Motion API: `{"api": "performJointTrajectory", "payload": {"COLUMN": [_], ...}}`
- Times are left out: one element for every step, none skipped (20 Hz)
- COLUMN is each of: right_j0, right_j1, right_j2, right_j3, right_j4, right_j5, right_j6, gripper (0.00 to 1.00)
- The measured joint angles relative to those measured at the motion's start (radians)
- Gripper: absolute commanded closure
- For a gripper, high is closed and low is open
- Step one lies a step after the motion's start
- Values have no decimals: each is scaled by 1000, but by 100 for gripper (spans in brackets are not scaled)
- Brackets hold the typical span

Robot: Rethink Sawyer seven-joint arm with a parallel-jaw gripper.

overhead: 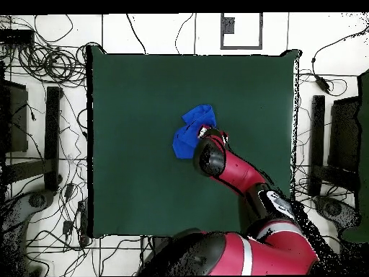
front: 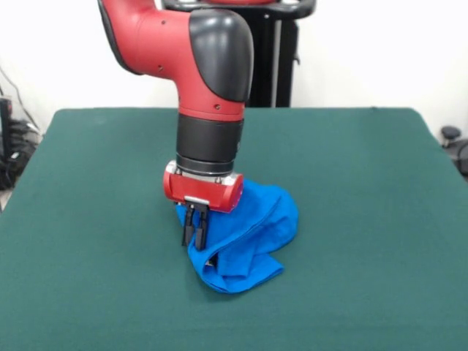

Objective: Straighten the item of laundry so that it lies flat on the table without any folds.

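Observation:
The blue T-shirt [front: 252,234] lies crumpled in a folded heap near the middle of the dark green table [front: 88,219]; its lettering is hidden. My gripper [front: 194,241] points down at a slant at the heap's left edge, with its fingers close together and pinched on the cloth, tips at table level. In the overhead view the T-shirt [overhead: 192,130] is a bunched blue lump on the table [overhead: 130,108], and the arm's wrist [overhead: 210,155] covers its lower right part and hides the gripper.
The red arm [front: 205,66] comes down from the top over the table's middle. Green tabletop surrounds the heap on all sides. Cables and stands [overhead: 43,137] lie on the floor off the table's sides.

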Motion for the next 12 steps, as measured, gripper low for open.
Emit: {"api": "performJointTrajectory", "payload": {"right_j0": [0,1,2,2,3,7,11,22,23,25,28,32], "right_j1": [0,0,-1,-1,-1,-4,-7,-18,-20,-22,-26,-37], "right_j2": [0,0,0,0,-1,-3,-6,-13,-14,-15,-17,-19], "right_j3": [0,0,0,0,0,1,2,10,11,12,16,26], "right_j4": [0,0,0,0,0,0,0,0,0,0,0,0], "right_j5": [0,0,0,0,0,0,0,0,0,0,0,0], "right_j6": [0,0,0,0,0,0,0,0,0,0,0,0], "gripper": [100,100,100,100,100,100,100,0,0,0,0,0]}}
